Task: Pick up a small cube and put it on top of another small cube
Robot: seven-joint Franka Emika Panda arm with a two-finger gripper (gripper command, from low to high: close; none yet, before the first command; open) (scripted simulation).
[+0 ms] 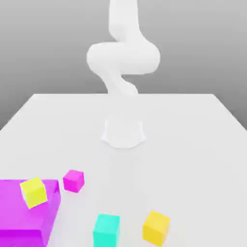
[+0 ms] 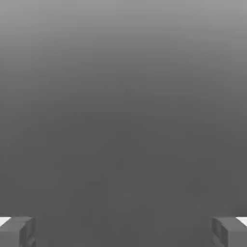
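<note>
Nearest the exterior camera, the teal cube (image 1: 106, 230) sits on the white table (image 1: 193, 144), just beside the orange-yellow cube (image 1: 156, 227) but apart from it. Nothing is stacked yet: the gripper (image 2: 123, 231) hangs released, jaws wide and empty, so all 3 steps of grasp, lift and placement remain.

The teal cube (image 1: 106, 231), orange-yellow cube (image 1: 156, 227) and small magenta cube (image 1: 73, 180) have plain matt faces, the white tabletop (image 1: 193, 144) looks smooth and matt, and the white arm (image 1: 123, 55) smooth.
</note>
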